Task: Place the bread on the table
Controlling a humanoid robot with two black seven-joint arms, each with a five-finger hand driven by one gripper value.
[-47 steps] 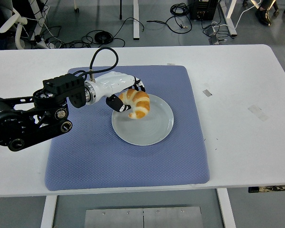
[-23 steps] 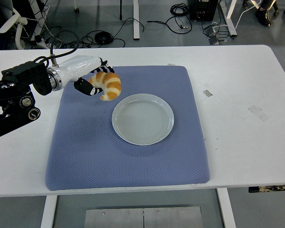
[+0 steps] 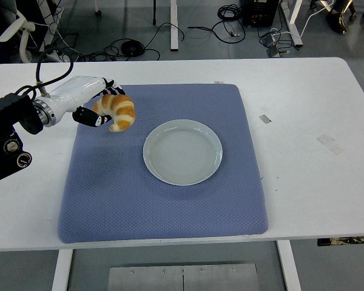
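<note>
Bread (image 3: 116,111), a croissant, sits in your left hand (image 3: 97,109), fingers (image 3: 88,116) curled around its left end, and it hangs above the upper-left part of the blue mat (image 3: 164,200), apparently clear of the surface. The empty plate (image 3: 182,151) lies well to its right, near the mat's middle. Bare white table (image 3: 303,145) shows just beyond the mat's left edge and in a wide stretch on the right.

Your task names the table, so aim for bare tabletop, not the mat. The nearest strip is to the left, close under your own forearm, so carry the bread outward only until it is plainly past the mat's edge. Lower it until its underside rests flat, then loosen the fingers gently; the curved, flaky shape may roll or stick to a fingertip if you let go high or snatch away. Lift the hand straight up afterwards. Your right hand is out of view.
</note>
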